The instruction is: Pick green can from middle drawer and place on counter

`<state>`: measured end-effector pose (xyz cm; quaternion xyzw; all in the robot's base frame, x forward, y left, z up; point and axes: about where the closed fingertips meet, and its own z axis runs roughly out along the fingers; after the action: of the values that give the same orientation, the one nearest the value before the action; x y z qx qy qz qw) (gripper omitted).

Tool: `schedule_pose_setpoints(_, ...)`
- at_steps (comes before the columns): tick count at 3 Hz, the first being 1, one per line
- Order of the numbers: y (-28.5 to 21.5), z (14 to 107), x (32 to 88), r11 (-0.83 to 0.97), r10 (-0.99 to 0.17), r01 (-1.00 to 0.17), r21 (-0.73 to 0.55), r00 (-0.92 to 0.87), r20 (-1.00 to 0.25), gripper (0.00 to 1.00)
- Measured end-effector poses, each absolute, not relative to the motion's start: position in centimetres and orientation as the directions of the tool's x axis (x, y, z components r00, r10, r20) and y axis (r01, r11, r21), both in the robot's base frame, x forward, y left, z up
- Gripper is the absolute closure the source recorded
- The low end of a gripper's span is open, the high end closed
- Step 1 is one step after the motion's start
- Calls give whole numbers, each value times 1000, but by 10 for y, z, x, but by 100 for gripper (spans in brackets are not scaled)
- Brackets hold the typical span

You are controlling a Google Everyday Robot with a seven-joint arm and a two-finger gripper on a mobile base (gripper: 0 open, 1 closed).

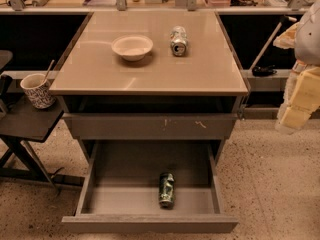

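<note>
The green can (167, 189) lies on its side on the grey floor of the middle drawer (150, 223), which is pulled wide open at the bottom of the view. The can is near the drawer's front, right of centre. The counter (150, 69) is the glossy tan top of the grey cabinet above. My gripper (295, 116) hangs at the right edge of the view, beside the cabinet, higher than the closed upper drawer, well above and right of the can. It holds nothing that I can see.
A white bowl (132, 47) and a paler silver can (178, 40) lying on its side rest on the counter. The closed drawer front (150, 126) has pale scratches. A small dark side table (25, 119) at left holds a patterned cup (37, 90) with a spoon.
</note>
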<state>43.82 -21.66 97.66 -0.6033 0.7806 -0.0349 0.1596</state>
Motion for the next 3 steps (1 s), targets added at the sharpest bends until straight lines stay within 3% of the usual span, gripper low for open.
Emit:
schedule_pose_setpoints(2,-197,986,431,221,-955,-945,-241,-160,-248,0)
schedule_pose_setpoints(3,-156,955,422,221,-915,-961,-165,-146,-375,0)
